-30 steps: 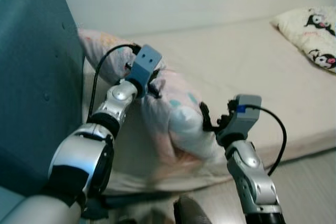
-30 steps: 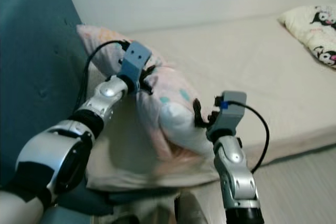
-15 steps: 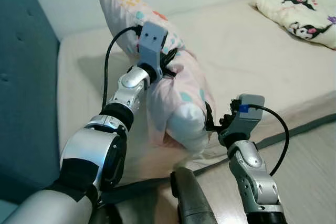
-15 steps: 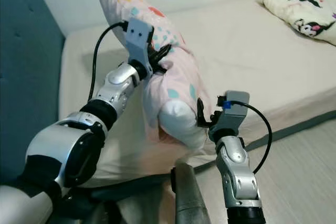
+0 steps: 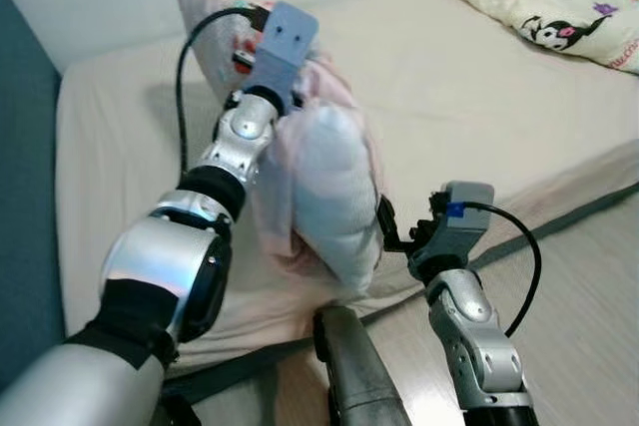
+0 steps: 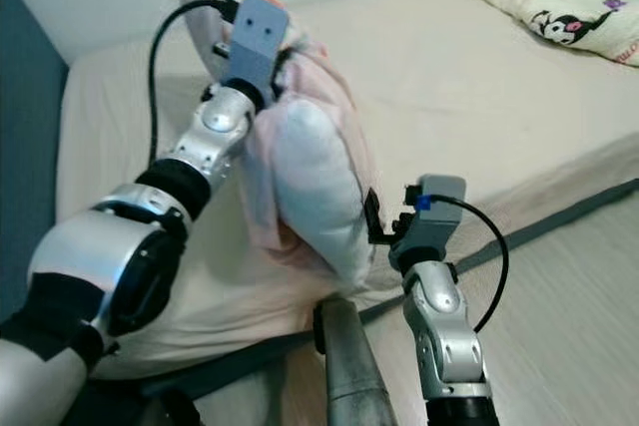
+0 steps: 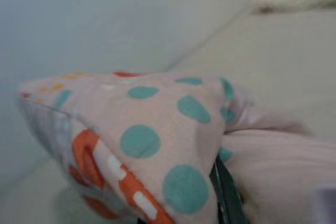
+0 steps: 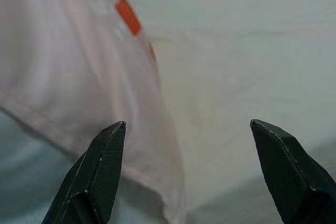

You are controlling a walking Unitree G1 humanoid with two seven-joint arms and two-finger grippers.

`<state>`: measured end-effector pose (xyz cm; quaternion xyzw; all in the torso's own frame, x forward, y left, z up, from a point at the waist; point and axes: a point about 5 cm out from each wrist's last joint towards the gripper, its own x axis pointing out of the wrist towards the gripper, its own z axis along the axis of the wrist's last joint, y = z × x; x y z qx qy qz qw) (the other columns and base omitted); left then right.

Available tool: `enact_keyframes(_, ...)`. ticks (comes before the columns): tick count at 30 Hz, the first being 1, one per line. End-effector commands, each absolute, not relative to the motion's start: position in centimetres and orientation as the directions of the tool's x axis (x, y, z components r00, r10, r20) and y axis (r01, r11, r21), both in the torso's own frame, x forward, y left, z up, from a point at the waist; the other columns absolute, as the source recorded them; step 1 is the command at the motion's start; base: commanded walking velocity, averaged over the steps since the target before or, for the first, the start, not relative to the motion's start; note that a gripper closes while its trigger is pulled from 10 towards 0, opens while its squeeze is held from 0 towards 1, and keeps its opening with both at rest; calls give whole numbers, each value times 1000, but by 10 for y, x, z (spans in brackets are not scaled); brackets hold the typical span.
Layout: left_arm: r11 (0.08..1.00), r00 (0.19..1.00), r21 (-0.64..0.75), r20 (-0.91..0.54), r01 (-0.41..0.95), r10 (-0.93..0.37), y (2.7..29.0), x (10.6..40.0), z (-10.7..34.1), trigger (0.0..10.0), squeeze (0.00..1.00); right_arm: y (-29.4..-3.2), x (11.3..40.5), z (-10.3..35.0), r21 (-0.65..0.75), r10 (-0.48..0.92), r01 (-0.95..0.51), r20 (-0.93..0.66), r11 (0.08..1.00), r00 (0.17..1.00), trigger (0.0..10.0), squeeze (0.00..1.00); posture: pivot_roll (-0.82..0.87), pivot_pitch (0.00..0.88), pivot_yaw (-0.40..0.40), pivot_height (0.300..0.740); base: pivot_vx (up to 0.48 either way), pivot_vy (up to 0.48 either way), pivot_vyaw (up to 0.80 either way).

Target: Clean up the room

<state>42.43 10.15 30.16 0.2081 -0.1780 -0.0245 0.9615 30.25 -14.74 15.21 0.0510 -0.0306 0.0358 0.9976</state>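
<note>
My left gripper (image 6: 285,52) is clamped on the middle of the pink dotted pillow (image 6: 310,182), a dark finger (image 7: 227,198) pinching bunched fabric. The pillow stands on end on the mattress (image 5: 479,117), near its front edge and toward the end by the blue headboard (image 5: 25,207). My right gripper (image 8: 189,166) has its fingers spread wide, holding nothing, just beside the pillow's lower end. A second pillow with cartoon print (image 5: 544,2) lies at the far corner of the mattress.

Assessment: the pillow is light, soft and limp; it sags and folds from a single pinch. The cover may slip. A better hold would be a gathered corner or seam, with the lower end supported.
</note>
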Motion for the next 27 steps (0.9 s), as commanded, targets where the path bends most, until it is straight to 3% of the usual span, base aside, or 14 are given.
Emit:
enact_keyframes(1, 861, 928, 479, 372, -172, -22, 127, 426, 314, 10000, 0, -147, 298, 150, 105, 72, -78, 65, 991, 995, 10000, 0, -438, 187, 89, 555, 0, 0, 0)
enact_keyframes(4, 826, 931, 525, 364, -204, -1, 135, 426, 311, 10000, 0, -148, 298, 150, 105, 67, -74, 66, 992, 996, 10000, 0, -438, 187, 89, 555, 0, 0, 0)
enact_keyframes(6, 737, 934, 618, 352, -275, 54, 154, 427, 305, 10000, 0, -148, 297, 151, 106, 63, -70, 69, 992, 996, 10000, 0, -439, 193, 95, 555, 0, 0, 0)
enact_keyframes(15, 582, 931, 728, 304, -364, 202, 202, 423, 287, 10000, 0, -146, 296, 149, 110, 67, -73, 66, 991, 996, 10000, 0, -438, 195, 92, 555, 0, 0, 0)
enact_keyframes(19, 559, 931, 744, 290, -366, 223, 210, 422, 283, 10000, 0, -145, 295, 149, 111, 68, -75, 65, 991, 996, 10000, 0, -438, 195, 92, 555, 0, 0, 0)
enact_keyframes(24, 424, 936, 859, 156, -286, 316, 250, 412, 253, 10000, 0, -143, 296, 149, 118, 73, -81, 68, 990, 995, 10000, 0, -428, 194, 104, 555, 0, 0, 0)
enact_keyframes(27, 404, 932, 876, 122, -263, 342, 262, 408, 247, 10000, 0, -142, 296, 149, 120, 72, -80, 69, 990, 995, 10000, 0, -428, 193, 108, 555, 0, 0, 0)
